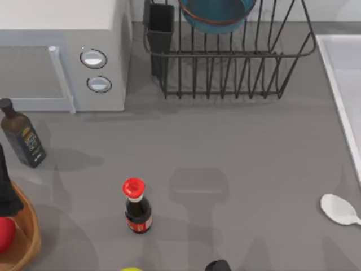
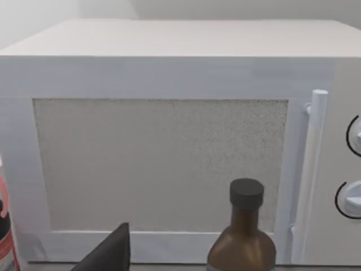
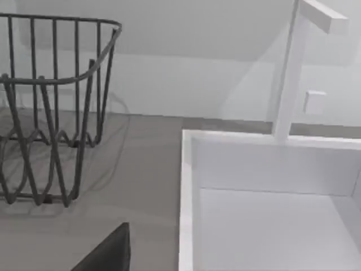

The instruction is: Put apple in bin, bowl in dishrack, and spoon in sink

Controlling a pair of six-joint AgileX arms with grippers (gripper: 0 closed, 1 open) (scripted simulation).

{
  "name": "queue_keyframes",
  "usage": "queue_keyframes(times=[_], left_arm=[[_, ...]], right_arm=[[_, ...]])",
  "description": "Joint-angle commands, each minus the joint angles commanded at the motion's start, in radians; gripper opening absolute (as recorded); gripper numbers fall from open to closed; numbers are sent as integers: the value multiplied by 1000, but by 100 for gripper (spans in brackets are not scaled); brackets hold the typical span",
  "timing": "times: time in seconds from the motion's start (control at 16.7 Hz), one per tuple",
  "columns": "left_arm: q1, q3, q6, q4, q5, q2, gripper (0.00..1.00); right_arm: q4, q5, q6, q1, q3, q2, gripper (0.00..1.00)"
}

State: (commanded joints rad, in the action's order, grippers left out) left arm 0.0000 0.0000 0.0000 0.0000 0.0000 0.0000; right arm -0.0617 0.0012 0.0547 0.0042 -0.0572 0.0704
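Your left gripper (image 2: 107, 254) shows as a single dark finger facing the white microwave (image 2: 169, 141) with a brown bottle (image 2: 242, 237) in front of it, and your right gripper (image 3: 107, 251) shows likewise as one dark finger above the grey counter between the dishrack (image 3: 51, 113) and the sink (image 3: 271, 226); for either one, you cannot tell how its jaws stand. From above, you find the apple (image 1: 4, 234) inside the bin (image 1: 25, 237) at the table's left edge, the bowl (image 1: 217, 14) standing in the dishrack at the far side, and the spoon (image 1: 338, 210) lying on the counter near the right edge, just beside the sink's raised rim but outside it. A red-capped sauce bottle (image 1: 137, 206) stands upright near the front, well apart from the spoon.
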Motion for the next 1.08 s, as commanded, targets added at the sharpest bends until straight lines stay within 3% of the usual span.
queue_keyframes(times=[0.78, 1.08], left_arm=[[0, 0, 0, 0, 0, 0, 100], [0, 0, 0, 0, 0, 0, 100]], right_arm=[[-779, 2, 629, 10, -615, 990, 100], [-983, 3, 790, 12, -772, 1250, 100]])
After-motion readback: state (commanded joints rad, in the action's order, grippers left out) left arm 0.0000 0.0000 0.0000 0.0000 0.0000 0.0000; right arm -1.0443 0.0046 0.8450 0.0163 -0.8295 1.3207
